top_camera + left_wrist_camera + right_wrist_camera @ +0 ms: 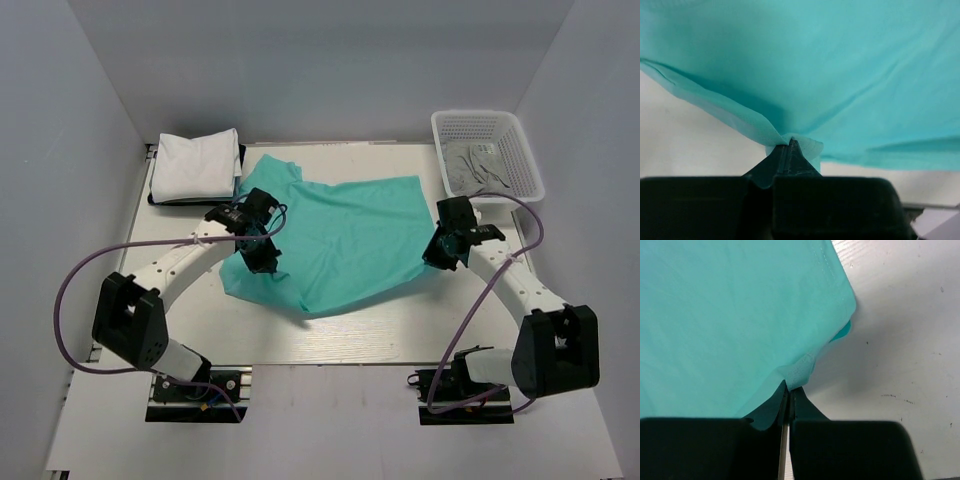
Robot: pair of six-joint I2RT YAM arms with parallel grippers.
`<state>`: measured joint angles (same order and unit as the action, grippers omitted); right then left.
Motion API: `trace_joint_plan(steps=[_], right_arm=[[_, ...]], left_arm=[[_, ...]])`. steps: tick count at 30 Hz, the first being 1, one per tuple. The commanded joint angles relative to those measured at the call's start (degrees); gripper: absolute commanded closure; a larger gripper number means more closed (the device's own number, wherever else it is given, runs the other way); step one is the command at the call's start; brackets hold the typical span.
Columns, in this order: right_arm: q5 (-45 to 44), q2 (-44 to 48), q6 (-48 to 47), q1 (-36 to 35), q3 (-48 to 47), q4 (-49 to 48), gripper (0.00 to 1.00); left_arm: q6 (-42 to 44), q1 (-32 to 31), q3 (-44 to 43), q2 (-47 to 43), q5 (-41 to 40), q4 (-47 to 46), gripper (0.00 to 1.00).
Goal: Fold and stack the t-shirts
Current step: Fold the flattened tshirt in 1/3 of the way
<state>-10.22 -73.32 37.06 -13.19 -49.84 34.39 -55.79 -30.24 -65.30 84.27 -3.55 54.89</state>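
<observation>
Teal-green soft cloth t-shirt: spread over the middle of the white table, rumpled; its 9 o'clock side is bunched and lifted, and its 7 o'clock corner points toward the near edge.
Left arm: base at 7 o'clock, elbow block pushed out toward 8 o'clock, white forearm arching up and inward to the shirt's 9 o'clock edge, wrist tipped down.
Right arm: base at 5 o'clock, elbow block at 4 o'clock, forearm slanting up and inward to the shirt's 3 o'clock edge.
Folded white cloth t-shirts: a neat stack at 10 o'clock on a dark flat base, just beside the teal shirt's far corner.
White perforated plastic basket: at 2 o'clock, holding pale crumpled cloth; I cannot tell what garment it is.
Left gripper: black jaws pressed together, pinching a small fold of the teal hem at the tips; the cloth rises off the table from there.
Right gripper: black jaws clamped on a puckered bit of the teal shirt's edge, near a rounded corner; bare table lies to its 3 o'clock.
</observation>
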Motion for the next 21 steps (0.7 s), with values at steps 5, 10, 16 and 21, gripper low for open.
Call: trace_joint_plan(steps=[5, 10, 16, 21], right_arm=[[1.0, -4.5, -2.4, 1.1, -6.0, -2.0, 1.0], [0.7, -6.0, -3.0, 1.5, -7.8, -3.1, 1.0], [-0.4, -8.2, -2.4, 2.3, -10.1, -4.4, 1.0], [-2.6, -11.2, -1.2, 2.7, -12.4, -3.5, 1.0]], left_arm=[[-0.4, 3.3, -4.7, -0.2, -8.7, -4.2, 1.0], [0.9, 3.9, -4.7, -1.3, -10.6, -9.6, 1.0], [3.7, 3.9, -6.7, 0.0, -14.4, -12.9, 1.0], [5.9, 4.4, -9.4, 2.7, -16.9, -15.2, 1.0]])
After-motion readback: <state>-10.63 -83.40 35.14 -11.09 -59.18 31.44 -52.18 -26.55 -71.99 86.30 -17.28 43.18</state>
